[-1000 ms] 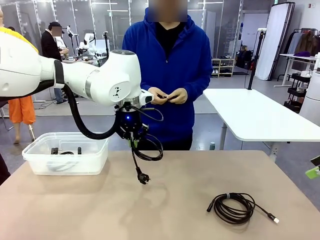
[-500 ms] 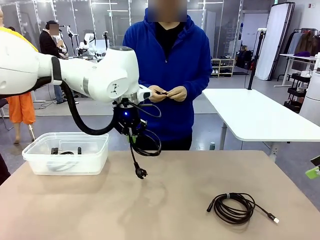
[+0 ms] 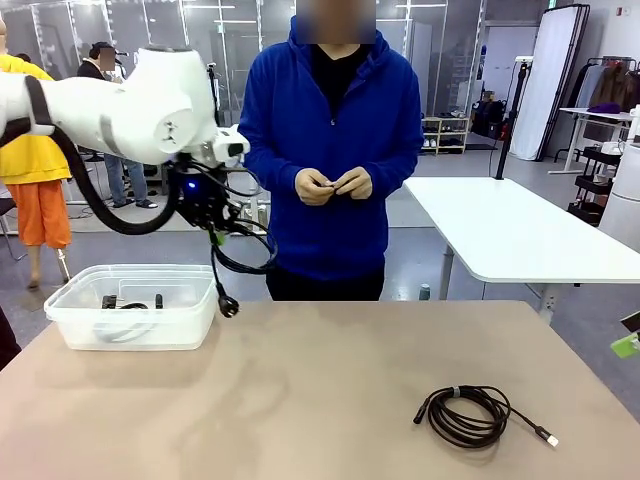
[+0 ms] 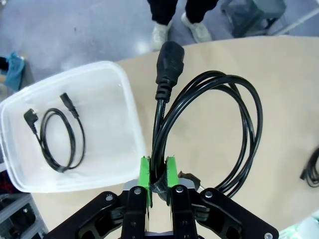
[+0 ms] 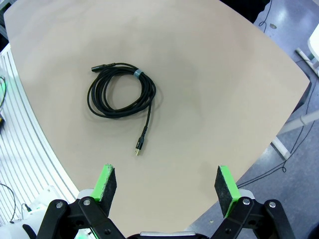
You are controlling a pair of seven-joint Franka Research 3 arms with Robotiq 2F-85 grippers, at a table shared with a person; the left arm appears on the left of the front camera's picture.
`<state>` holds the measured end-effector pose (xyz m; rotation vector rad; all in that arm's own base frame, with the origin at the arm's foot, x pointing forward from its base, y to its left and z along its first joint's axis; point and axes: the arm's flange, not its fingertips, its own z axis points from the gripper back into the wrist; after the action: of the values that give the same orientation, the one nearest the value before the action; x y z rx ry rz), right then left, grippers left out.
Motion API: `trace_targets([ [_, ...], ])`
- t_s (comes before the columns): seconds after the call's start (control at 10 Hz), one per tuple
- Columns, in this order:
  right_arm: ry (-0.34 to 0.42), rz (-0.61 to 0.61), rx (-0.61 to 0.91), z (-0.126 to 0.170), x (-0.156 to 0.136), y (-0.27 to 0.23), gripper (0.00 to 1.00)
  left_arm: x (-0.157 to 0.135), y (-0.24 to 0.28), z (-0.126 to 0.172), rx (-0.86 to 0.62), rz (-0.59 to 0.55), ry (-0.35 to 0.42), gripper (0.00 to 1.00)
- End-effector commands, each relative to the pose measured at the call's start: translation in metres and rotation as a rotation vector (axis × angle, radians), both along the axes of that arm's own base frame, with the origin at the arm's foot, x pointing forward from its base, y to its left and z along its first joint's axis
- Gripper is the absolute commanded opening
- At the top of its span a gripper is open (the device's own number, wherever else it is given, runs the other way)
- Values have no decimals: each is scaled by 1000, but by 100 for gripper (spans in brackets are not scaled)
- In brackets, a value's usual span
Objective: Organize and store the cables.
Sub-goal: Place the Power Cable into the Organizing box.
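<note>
A coiled power cable (image 3: 247, 262) is gripped at its taped binding by the closed left end effector (image 3: 214, 238) and hung just off the 3 o'clock rim of the clear bin (image 3: 60, 312), which is set at the tabletop's (image 3: 330, 400) 9 o'clock with one thin cable (image 4: 59, 134) inside. The coil is best carried over the bin's middle and lowered until the dangling plug (image 3: 229, 307) is past the wall before release, lest it be snagged on the rim. A second coil (image 3: 468, 414) is laid at 4 o'clock, and the right end effector (image 5: 167, 185) is held wide open and empty.
</note>
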<state>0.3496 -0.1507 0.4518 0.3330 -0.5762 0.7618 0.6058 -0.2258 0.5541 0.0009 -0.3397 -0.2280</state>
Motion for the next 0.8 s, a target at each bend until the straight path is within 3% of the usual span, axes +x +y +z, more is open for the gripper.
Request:
trace_targets([
  [0.0, -7, 5, 12, 1, 0, -1, 100, 2, 47, 3, -84, -65, -10, 15],
  [0.1, -7, 5, 12, 1, 0, -1, 100, 1, 72, 5, -92, -42, -42, 15],
  [0.3, -7, 5, 12, 1, 0, -1, 100, -3, 125, 2, -39, -123, -69, 15],
  [0.7, -7, 5, 12, 1, 0, -1, 100, 1, 217, -25, -106, -67, -114, 15],
])
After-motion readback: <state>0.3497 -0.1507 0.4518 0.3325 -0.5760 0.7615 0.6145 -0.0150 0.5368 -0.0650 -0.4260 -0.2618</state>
